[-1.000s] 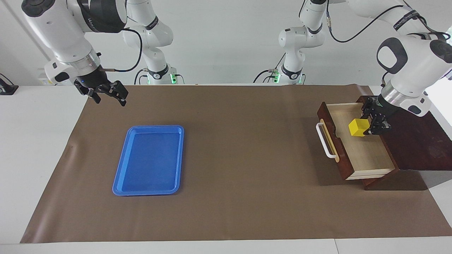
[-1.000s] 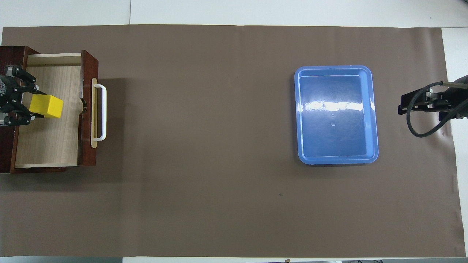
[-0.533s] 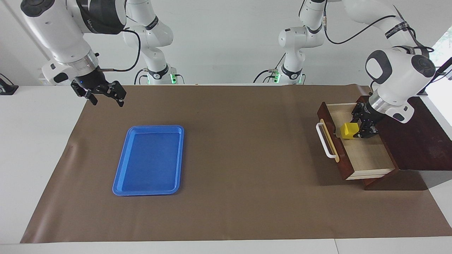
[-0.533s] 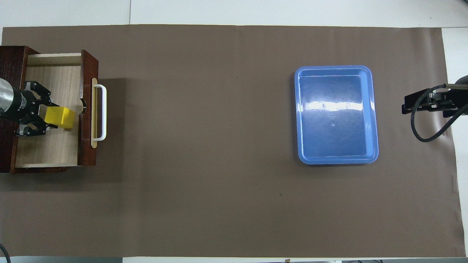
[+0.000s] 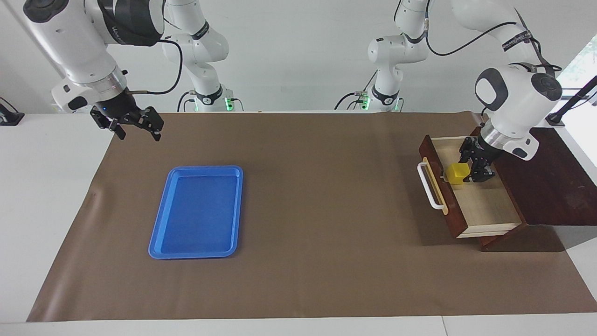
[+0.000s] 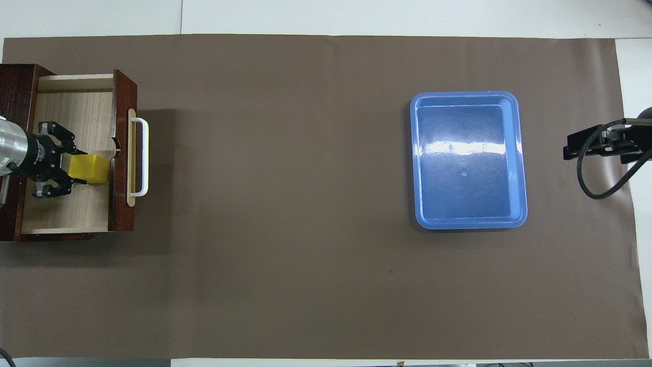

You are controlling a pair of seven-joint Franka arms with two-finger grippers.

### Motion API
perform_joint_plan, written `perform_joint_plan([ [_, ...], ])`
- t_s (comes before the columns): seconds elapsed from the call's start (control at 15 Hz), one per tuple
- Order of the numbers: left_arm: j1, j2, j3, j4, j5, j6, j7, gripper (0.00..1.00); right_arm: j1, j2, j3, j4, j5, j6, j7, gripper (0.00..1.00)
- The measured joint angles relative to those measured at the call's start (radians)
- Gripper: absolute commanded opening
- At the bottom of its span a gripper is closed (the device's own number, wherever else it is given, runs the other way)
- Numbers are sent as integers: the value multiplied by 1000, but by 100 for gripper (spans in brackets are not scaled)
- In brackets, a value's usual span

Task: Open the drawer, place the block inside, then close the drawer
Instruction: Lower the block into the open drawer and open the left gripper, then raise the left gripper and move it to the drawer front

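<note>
Your left gripper (image 5: 468, 171) is down inside the open drawer (image 5: 485, 205), its fingers closed on the yellow block (image 5: 456, 173), which sits low against the pale floor just inside the drawer front, beside the notch under the white handle (image 5: 426, 186). Whether the block already rests on the floor or hangs a hair above it, you cannot tell from either view. What the coming move turns on is that the block lies between the fingertips on the handle side of the hand, so once you let go, the hand should rise straight up and clear of the drawer walls before anything pushes the front; the drawer's long axis runs across its own sliding direction, and it closes toward the wooden box (image 5: 555, 186) at the left arm's end of the table. The left arm is by far the nearer one for that push. Your right gripper (image 5: 135, 128) waits in the air over the mat's edge at the right arm's end, fingers spread, well apart from the blue tray (image 5: 161, 242). Compared with a second ago, the block has come down from above the drawer's middle and moved toward the front panel; the right gripper has drifted slightly away from the tray.
</note>
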Motion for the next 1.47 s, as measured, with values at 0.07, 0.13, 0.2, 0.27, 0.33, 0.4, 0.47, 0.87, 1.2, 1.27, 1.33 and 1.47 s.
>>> perform_joint_plan([
  [0.07,0,-1,-1,-2,0,1,0,88,0,0,0,0,0,0,0,100],
  [0.13,0,-2,-1,-3,0,2,0,100,0,0,0,0,0,0,0,100],
  [0.2,0,-2,-1,-5,0,2,0,100,0,0,0,-1,0,0,0,100],
  [0.27,0,-2,-1,-6,0,2,0,100,0,0,0,-1,0,0,0,100],
  [0.33,0,-2,-1,-5,2,4,0,100,0,0,0,-2,0,-1,0,100],
  [0.4,-1,-3,-2,0,7,5,0,100,0,0,0,-2,0,-2,0,100],
  [0.47,-2,-4,-4,17,17,2,-1,100,0,-1,0,-3,0,-2,0,100],
  [0.87,-85,-14,-29,219,29,-186,-108,100,0,-3,0,-6,0,-2,0,100],
  [1.2,-282,-3,-38,238,85,-226,-392,100,0,-3,0,-6,0,-2,0,100],
  [1.27,-296,2,-38,237,86,-226,-433,100,0,-3,0,-7,0,-2,0,100],
  [1.33,-305,10,-37,235,86,-226,-474,100,0,-4,0,-7,0,-2,0,100],
  [1.47,-318,33,-37,228,95,-223,-532,100,0,-4,0,-6,0,-2,0,100],
])
